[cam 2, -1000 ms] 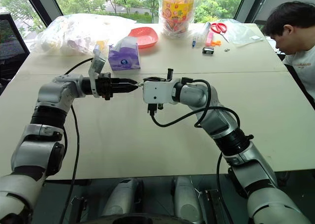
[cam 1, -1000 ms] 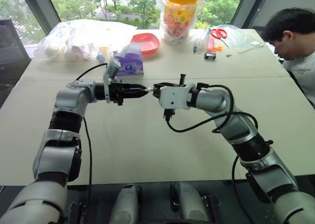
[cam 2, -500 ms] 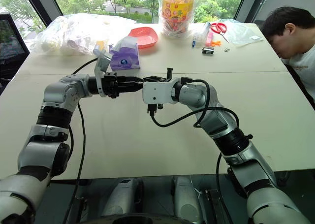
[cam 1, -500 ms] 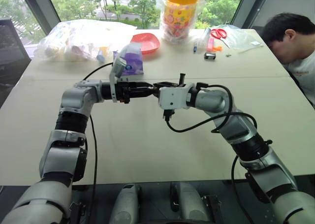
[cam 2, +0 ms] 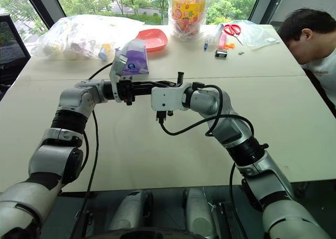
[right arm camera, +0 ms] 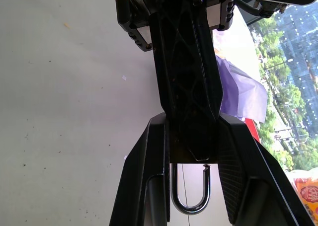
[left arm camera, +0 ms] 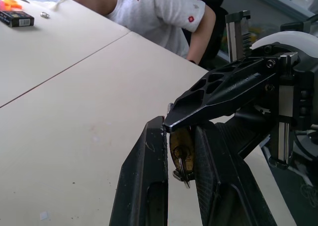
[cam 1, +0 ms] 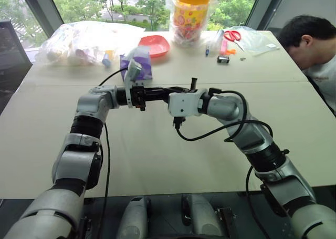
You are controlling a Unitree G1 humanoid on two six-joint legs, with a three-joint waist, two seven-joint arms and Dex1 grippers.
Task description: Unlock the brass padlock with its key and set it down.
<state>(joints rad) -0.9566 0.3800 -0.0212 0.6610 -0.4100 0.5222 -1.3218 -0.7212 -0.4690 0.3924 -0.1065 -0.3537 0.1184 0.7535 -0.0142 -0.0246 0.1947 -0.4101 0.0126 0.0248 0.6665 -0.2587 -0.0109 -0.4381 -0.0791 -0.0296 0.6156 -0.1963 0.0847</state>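
Since a second ago the left arm has slid toward the right arm, so the left pincer (cam 1: 164, 94) now overlaps the tip of the right pincer (left arm camera: 180, 159) where earlier a small gap lay between the two tips. Both meet in the air above the middle of the bench (cam 1: 157, 160), with the right arm unmoved.

Seen from the left wrist, the brass padlock (left arm camera: 182, 147) sits squeezed between the left pincer's two black fingers (left arm camera: 149, 176), its keyhole face turned outward. A thin silvery key (left arm camera: 182, 170) sticks out of that face. The right pincer's fingers come in across the top of the lock, their tip touching its upper edge. The left pincer is closing on the lock.

From the right wrist, the silvery shackle (right arm camera: 190, 192) hangs as a U-shaped loop below the lock body, one leg ending free.

Farther back on the bench lie a purple tissue pack (cam 1: 137, 63), a red dish (cam 1: 155, 44), a clear bag of items (cam 1: 84, 39), a yellow-lidded jar (cam 1: 193, 13) and scissors (cam 1: 232, 35). A person (cam 1: 312, 50) leans in at the far right corner
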